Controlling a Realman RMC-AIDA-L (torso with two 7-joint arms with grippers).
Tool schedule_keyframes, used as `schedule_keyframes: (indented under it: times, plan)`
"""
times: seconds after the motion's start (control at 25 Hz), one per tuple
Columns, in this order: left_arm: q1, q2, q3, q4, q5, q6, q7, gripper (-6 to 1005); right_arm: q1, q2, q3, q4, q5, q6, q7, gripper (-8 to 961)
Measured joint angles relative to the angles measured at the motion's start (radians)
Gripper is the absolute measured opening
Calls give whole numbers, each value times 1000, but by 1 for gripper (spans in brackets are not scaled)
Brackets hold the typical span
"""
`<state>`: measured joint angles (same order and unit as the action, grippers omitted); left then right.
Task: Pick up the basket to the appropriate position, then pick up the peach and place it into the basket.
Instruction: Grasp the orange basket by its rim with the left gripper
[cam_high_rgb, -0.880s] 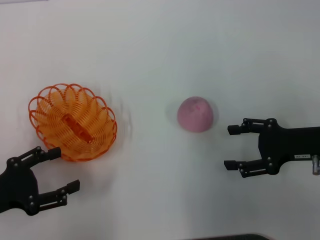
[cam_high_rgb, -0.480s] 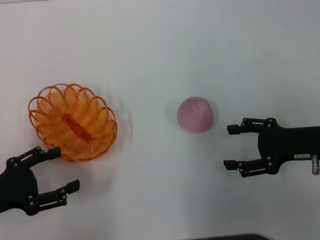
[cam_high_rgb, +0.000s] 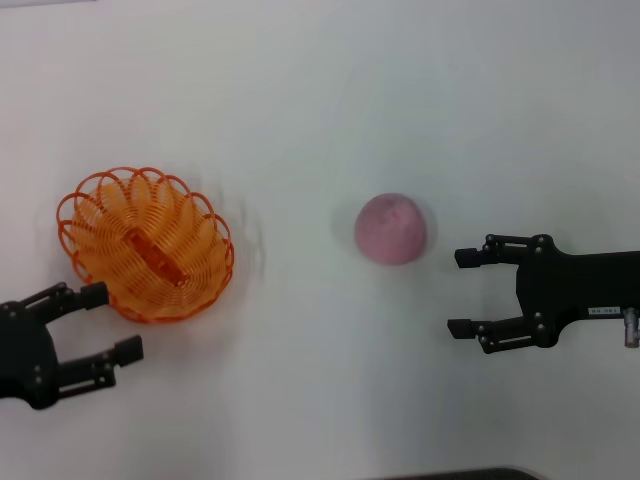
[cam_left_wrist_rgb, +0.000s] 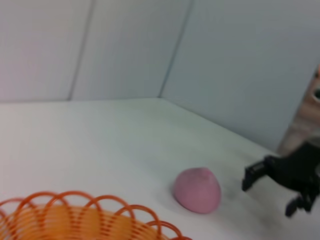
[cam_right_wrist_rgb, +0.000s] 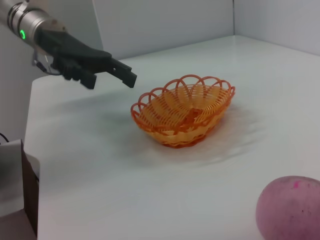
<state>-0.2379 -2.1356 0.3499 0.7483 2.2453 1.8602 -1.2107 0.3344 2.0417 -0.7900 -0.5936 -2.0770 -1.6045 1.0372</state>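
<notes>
Bench (cam_high_rgb: 330, 90) surface, plain white, carries everything. On the robot's left side sits the basket (cam_high_rgb: 146, 244), an orange oval of looped wire, resting on the bench with its long axis running diagonally from far-left to near-right in the head view. Nothing lies in its bowl except the wire base.

Just beside its near-left rim hangs the left gripper (cam_high_rgb: 104, 322), fingers spread and holding nothing; the far finger lies close to the rim, though I cannot tell whether it touches. The basket lies ahead of it and a little toward the middle of the bench, so this arm is clearly the nearer one for the lift, and the rim would have to pass between its spread fingers.

Well apart to the right is the right gripper (cam_high_rgb: 461, 292), also spread and empty, pointing toward the peach (cam_high_rgb: 391, 229), which sits on the bench near it, slightly farther from the robot than its fingertips.
</notes>
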Motion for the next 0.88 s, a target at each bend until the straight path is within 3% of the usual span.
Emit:
schedule_keyframes:
  times: [0.36,0.52,0.88]
  plan:
    - [-58,34,-23,6,0,-34,-341,869,6,1,0,0,0,-1,9,897]
    - [-74,47,-66,0,-1,-30,-401,864,6,1,0,0,0,-4,9,896]
    - [-94,49,-71,0,-1,-68,-421,855,8,1,0,-1,0,-1,9,896]
